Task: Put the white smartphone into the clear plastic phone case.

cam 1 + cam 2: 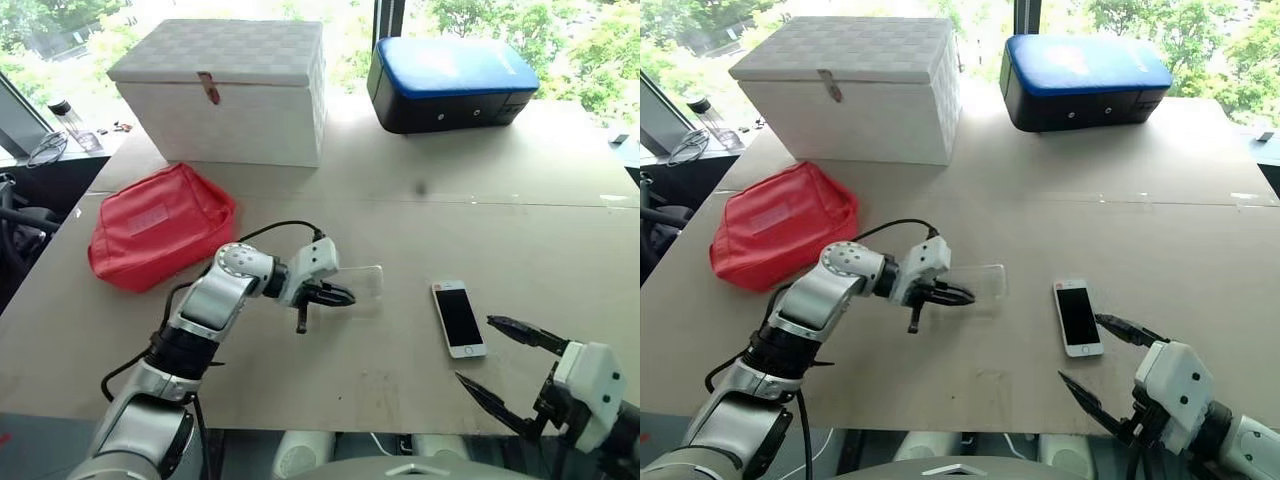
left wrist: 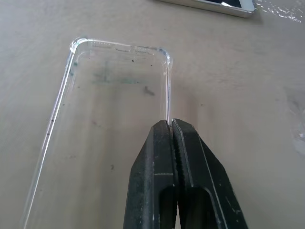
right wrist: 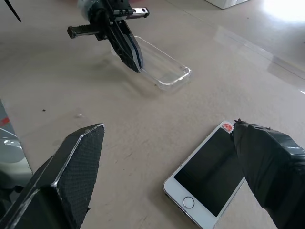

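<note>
- On the pale wooden table point(image 1: 520, 230), toward its left, a soft red zip pouch point(image 1: 155, 225) lies in front of a white lidded box point(image 1: 230, 90).
- Mid-table, the left gripper point(image 2: 170, 125) pinches one long rim of the clear plastic phone case point(image 2: 102, 109); that shell looks light, thin and bendy, so the edge hold suits it.
- Farther right, the white smartphone point(image 1: 458, 317) lies flat, screen up; it looks stiff and slick, best taken across its long edges.
- Nearest me, the right gripper point(image 3: 167, 162) is spread wide, empty, just beside it.
</note>
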